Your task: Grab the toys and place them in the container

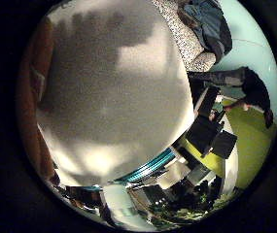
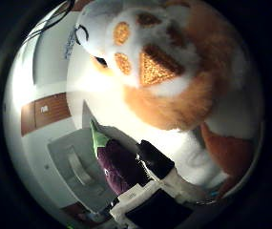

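In the thumb side palm view an orange and white plush toy [image 2: 164, 72] with an orange triangular pad and round orange toe pads on its paw fills much of the picture, close to my palm. My right hand's black and white fingers [image 2: 150, 196] curl in under it. Beyond the toy a grey container [image 2: 71, 167] stands on a white surface [image 2: 40, 76]. A purple toy with a green top [image 2: 112, 162] lies in it. In the little finger side palm view an orange edge shows beside a broad pale grey surface [image 1: 109, 87].
The little finger side palm view shows a teal edge [image 1: 148, 170] along the pale surface, a yellow-green area [image 1: 250, 146] and speckled flooring [image 1: 182, 29]. A brown panel [image 2: 45, 112] lies beside the container on the white surface.
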Controlling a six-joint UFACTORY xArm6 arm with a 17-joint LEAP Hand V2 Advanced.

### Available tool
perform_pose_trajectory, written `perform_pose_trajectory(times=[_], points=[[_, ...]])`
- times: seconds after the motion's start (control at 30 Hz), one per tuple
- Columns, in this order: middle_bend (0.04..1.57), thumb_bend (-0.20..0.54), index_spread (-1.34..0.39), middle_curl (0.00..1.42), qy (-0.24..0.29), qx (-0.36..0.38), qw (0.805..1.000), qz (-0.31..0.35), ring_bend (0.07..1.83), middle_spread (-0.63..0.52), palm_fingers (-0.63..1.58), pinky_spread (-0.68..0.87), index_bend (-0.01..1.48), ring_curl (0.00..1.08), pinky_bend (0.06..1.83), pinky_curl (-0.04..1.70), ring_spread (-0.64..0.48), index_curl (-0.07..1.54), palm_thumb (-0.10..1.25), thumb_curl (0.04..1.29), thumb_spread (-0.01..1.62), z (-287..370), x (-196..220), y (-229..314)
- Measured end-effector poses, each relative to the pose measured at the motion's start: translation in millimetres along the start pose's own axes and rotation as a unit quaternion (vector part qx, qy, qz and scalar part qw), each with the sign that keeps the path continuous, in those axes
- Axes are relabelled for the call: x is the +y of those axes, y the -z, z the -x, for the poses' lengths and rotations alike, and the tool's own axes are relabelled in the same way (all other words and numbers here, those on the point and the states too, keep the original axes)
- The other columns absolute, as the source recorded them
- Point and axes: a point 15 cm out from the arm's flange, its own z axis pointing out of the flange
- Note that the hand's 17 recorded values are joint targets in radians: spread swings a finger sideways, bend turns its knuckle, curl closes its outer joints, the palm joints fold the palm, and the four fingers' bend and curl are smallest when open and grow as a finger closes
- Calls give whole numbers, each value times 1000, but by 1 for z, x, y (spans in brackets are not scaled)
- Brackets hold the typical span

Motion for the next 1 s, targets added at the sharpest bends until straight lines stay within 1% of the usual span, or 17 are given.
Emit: perform_pose_trajectory(times=[0.07,0.1,0.2,0.27,0.3,0.33,0.37,0.4,0.43,0.47,0.5,0.57,0.6,0.67,0.77,0.83,1.0], points=[[197,-17,-146,315,2,1,1000,8,378,173,169,424,156,270,454,288,220,275,584,334,1099,1,3,-2],[205,-16,-154,317,3,1,1000,9,440,151,240,415,137,285,474,292,201,267,596,337,1097,2,3,-1],[253,-15,-165,333,6,2,1000,19,560,88,353,343,143,305,492,288,110,253,647,348,1084,3,5,-1],[330,-15,-192,356,11,8,999,30,672,9,517,207,157,322,496,274,-2,248,677,355,1074,3,6,5],[363,-16,-206,366,14,12,999,33,703,-19,574,168,162,329,501,269,-37,250,683,358,1074,2,5,9],[452,-15,-257,399,17,17,999,40,786,-99,778,13,170,351,569,271,-137,253,705,363,1068,1,5,11],[502,-12,-291,418,20,21,999,44,827,-144,926,-104,175,362,638,281,-191,251,724,367,1066,1,5,14],[574,-13,-334,454,22,23,998,46,881,-193,1125,-246,206,393,714,310,-244,273,745,372,1059,1,5,16],[612,-15,-359,475,23,25,998,50,889,-221,1143,-321,234,406,739,324,-269,297,757,375,1056,0,7,17],[719,-17,-399,525,24,27,998,54,939,-238,1252,-397,313,439,783,355,-295,346,770,383,1042,0,9,17],[802,-14,-415,561,25,29,998,58,984,-240,1338,-420,422,462,836,383,-300,400,790,394,1033,-1,11,17],[905,-14,-414,608,29,33,998,55,1054,-235,1339,-422,569,496,932,433,-295,480,812,411,1016,-1,10,24],[993,-14,-404,645,31,35,997,54,1127,-222,1327,-398,676,529,1018,479,-285,546,832,425,1007,-1,9,27],[1109,-6,-376,700,33,36,997,58,1222,-209,1256,-352,837,579,1150,556,-269,640,887,451,1002,0,12,30],[1218,0,-328,762,35,37,998,43,1313,-199,1146,-291,1007,645,1287,658,-256,740,984,502,1000,2,13,45],[1268,-5,-295,790,36,37,998,32,1343,-190,1088,-251,1074,687,1347,727,-255,785,1034,545,987,4,13,56],[1309,-13,-261,819,39,37,998,28,1365,-172,1040,-204,1123,754,1367,837,-256,828,1055,612,957,8,30,93]])
